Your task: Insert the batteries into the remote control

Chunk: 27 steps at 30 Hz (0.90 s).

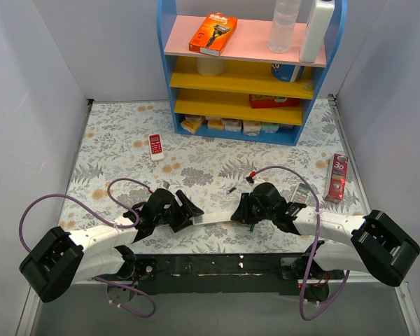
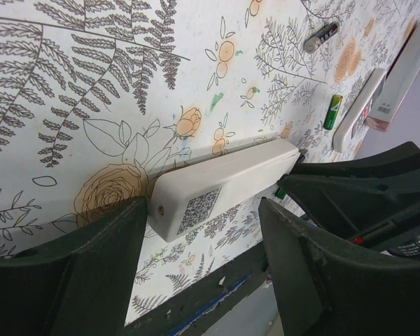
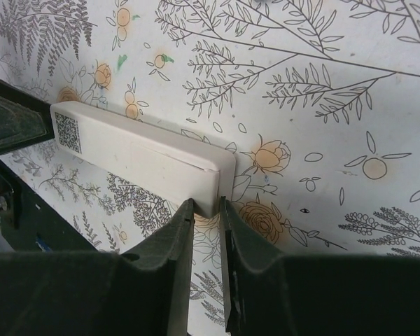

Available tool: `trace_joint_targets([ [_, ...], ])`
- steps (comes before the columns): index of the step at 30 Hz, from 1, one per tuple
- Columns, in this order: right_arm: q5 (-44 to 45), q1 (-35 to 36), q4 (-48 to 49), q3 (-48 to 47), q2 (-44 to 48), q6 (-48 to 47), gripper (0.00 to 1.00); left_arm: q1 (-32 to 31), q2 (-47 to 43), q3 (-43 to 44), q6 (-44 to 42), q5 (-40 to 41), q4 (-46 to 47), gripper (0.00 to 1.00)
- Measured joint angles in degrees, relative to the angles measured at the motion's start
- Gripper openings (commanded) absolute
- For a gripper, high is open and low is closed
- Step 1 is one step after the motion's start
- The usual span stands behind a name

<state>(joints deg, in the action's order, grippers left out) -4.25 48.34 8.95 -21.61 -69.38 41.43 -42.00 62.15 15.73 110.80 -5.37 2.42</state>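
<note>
Smooth matt plastic
The remote control [image 2: 224, 196] has a smooth, matt white plastic shell; the table cover [image 2: 91, 84] looks smooth, printed, low-sheen.

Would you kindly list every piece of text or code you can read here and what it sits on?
"Gillette": orange box on the top shelf.
"3D": red box; the rest is blurred.
QR code, no words: remote control.
Other labels are too small to read.

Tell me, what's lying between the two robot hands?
The white remote control is between the left gripper and the right gripper, one end at each, held by the right one. The top view shows it best.
</note>
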Motion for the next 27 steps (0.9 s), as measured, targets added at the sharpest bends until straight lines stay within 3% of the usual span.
trace_joint_targets([
  [3, -1.3, -0.8, 1.7, 0.9, 0.0, 0.4, 0.03, 0.0, 0.1, 0.0, 0.0, -0.1, 0.1, 0.67],
  [11, -3.3, -1.9, 2.4, 0.3, -1.3, 0.2, 0.01, 0.3, 0.7, 0.2, -0.9, -1.1, 0.6, 0.68],
  [21, -3.5, -1.9, -4.3, -3.4, -1.8, -1.4, 0.36, 0.3, 0.3, 1.0, -2.2, -0.5, -1.0, 0.71],
  [27, -3.1, -1.4, -10.2, -5.5, -1.5, -2.9, 0.42, 0.3, -0.5, 1.7, -3.6, 0.7, -3.1, 0.72],
])
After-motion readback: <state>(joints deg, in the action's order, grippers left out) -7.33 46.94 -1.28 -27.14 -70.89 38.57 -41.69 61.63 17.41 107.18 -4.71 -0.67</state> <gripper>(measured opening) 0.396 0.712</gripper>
